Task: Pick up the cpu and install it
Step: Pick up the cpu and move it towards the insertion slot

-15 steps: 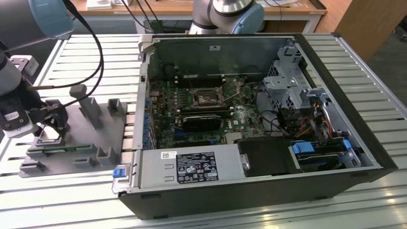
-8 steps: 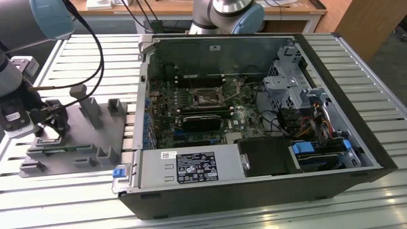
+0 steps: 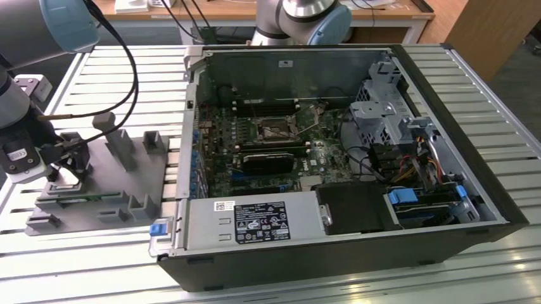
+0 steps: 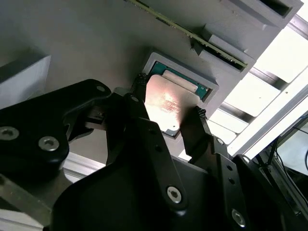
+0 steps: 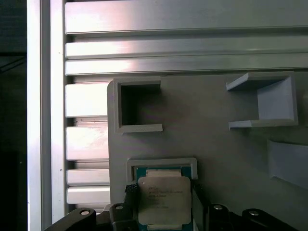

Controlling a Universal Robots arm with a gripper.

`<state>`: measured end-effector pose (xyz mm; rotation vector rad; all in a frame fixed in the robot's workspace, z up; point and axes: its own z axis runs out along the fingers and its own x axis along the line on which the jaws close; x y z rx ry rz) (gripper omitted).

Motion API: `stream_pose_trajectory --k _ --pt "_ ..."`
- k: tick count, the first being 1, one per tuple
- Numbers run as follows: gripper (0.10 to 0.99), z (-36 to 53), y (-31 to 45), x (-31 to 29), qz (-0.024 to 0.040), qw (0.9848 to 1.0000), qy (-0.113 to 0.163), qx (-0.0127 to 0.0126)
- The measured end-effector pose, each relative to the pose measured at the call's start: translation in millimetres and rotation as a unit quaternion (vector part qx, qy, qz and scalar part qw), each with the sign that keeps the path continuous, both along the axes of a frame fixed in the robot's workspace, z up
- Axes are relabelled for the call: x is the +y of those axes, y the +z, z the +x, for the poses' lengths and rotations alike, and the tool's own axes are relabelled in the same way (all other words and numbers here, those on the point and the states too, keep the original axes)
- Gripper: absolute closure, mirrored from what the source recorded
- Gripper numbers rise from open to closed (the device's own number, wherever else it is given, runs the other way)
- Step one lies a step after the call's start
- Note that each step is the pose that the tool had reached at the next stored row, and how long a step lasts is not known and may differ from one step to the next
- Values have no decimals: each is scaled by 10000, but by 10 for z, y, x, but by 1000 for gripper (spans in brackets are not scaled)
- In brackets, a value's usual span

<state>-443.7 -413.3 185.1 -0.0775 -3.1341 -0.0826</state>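
The cpu [image 4: 167, 103] is a flat square chip with a shiny silver top, sitting at a raised grey pocket [image 4: 211, 86] of the grey fixture plate [image 3: 127, 177]. My gripper [image 4: 168, 98] has one black finger against each of two opposite edges of the chip, shut on it. In the first wrist view the cpu [image 5: 163, 199] shows with my gripper [image 5: 163, 192] around it and a green rim at the pocket's far side. In the exterior view my gripper [image 3: 63, 174] hangs low over the plate's left end. The motherboard socket [image 3: 275, 131] lies inside the open computer case.
The open computer case [image 3: 473, 190] fills the exterior view's middle and right, with cables, a drive cage and a power supply [image 3: 253, 221]. The fixture plate carries several upright grey blocks [image 3: 118, 145] and a green memory stick [image 3: 80, 196]. All rests on a slatted aluminium table [image 3: 110, 266].
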Motion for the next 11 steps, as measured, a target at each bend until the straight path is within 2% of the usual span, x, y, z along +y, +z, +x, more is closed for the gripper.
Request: stream_pose_trajectory --k 3,4,11 --pt "533 0 0 0 0 10000 0 -1" --pt "471 0 2 0 0 10000 1 -3" --pt "471 -11 4 0 0 9999 113 -23"
